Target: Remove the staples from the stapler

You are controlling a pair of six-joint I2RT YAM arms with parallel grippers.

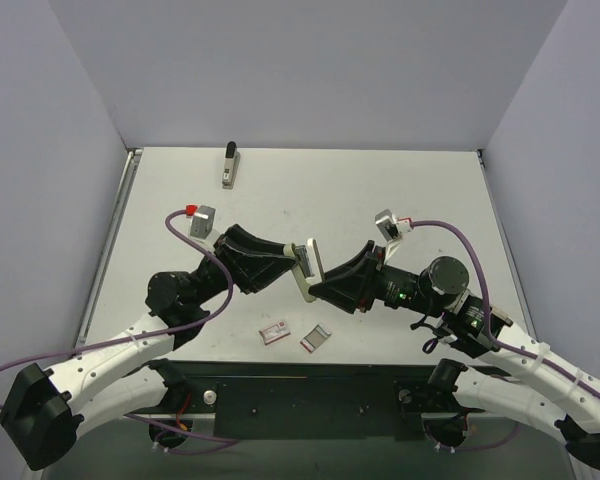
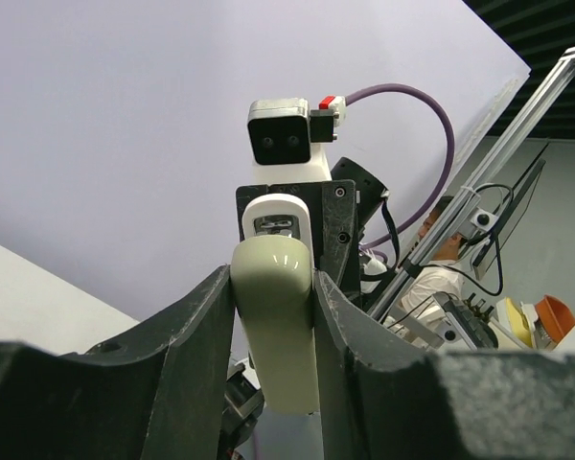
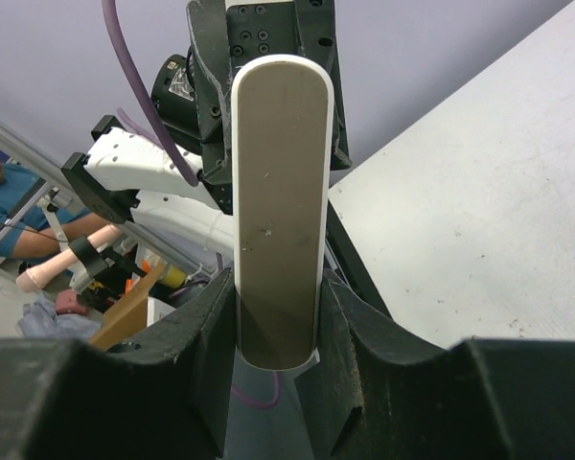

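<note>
**Stapler gripped, staples not yet out**

Both arms are holding the stapler (image 1: pixel 305 268) between them. The left gripper (image 2: pixel 273 287) is pressing its fingers against the stapler's sides, and the right gripper (image 3: pixel 278 307) is clamping its other end. No staples are showing beside the stapler, so opening and emptying it are likely still remaining.
</note>
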